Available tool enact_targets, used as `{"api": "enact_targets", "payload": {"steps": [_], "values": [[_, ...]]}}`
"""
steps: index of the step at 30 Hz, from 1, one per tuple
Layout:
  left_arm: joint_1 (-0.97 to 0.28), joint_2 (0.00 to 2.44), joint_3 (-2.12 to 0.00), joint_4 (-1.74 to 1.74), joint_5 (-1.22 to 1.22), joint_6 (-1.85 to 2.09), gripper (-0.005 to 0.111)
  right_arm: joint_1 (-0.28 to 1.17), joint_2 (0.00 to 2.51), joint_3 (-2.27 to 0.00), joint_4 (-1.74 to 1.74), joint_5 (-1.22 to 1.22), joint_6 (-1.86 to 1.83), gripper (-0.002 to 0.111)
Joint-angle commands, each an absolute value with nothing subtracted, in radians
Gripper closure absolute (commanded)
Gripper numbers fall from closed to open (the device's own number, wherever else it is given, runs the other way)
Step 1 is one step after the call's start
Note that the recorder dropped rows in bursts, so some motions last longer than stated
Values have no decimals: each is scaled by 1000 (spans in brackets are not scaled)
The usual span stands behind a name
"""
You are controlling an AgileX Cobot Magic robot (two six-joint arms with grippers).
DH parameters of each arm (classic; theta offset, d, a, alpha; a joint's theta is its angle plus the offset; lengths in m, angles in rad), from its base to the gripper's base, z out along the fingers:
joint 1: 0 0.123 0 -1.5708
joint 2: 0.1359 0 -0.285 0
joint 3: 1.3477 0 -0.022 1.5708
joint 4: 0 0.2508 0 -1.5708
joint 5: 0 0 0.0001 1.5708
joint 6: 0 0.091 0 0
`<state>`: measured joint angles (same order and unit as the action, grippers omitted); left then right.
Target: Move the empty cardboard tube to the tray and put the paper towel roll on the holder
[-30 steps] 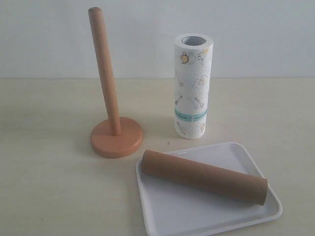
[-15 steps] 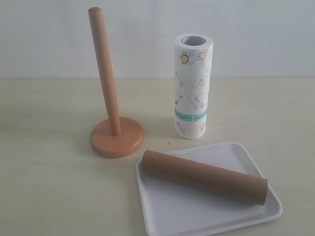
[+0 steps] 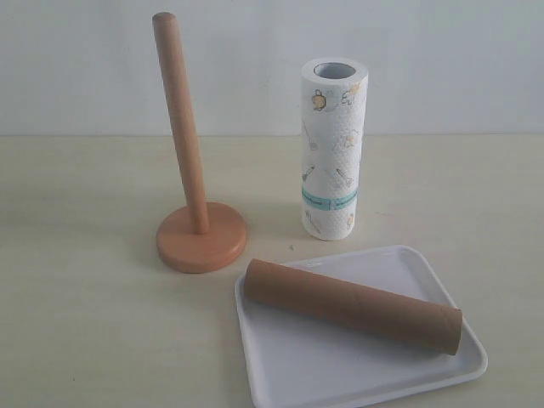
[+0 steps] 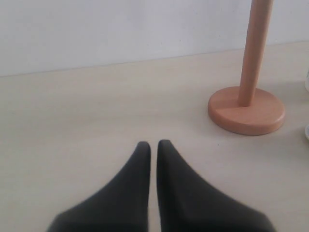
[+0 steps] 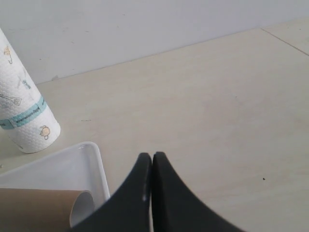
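Observation:
The brown cardboard tube [image 3: 353, 306] lies slantwise across the white tray [image 3: 293, 365] at the front right; its open end [image 5: 79, 208] shows in the right wrist view inside the tray's rim [image 5: 99, 166]. Behind the tray the paper towel roll [image 3: 333, 149] stands upright on the table, seen too in the right wrist view [image 5: 21, 113]. The wooden holder [image 3: 197, 229] stands bare to the roll's left, its disc base [image 4: 246, 110] in the left wrist view. My left gripper [image 4: 153, 145] is shut and empty, short of the holder. My right gripper [image 5: 152, 157] is shut and empty beside the tray. Neither gripper appears in the exterior view.
A pale wooden table [image 3: 76, 297] carries everything, and a plain white wall [image 3: 442, 59] rises behind it. A seam in the tabletop [image 5: 285, 38] shows in the right wrist view.

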<state>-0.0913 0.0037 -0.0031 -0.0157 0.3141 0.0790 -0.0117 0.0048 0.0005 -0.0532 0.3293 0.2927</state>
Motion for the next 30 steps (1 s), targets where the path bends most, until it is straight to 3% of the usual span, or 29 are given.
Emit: {"api": "enact_targets", "payload": {"steps": [1, 16, 24, 30], "values": [[-88, 0, 0, -26, 319, 84, 103, -19, 0, 0, -59, 322, 289, 108], [-88, 0, 0, -26, 317, 84, 103, -19, 0, 0, -59, 303, 289, 108], [-88, 0, 0, -26, 317, 84, 103, -19, 0, 0, 65, -290, 449, 108], [-88, 0, 0, -26, 317, 84, 103, -19, 142, -260, 0, -186, 404, 108]]}}
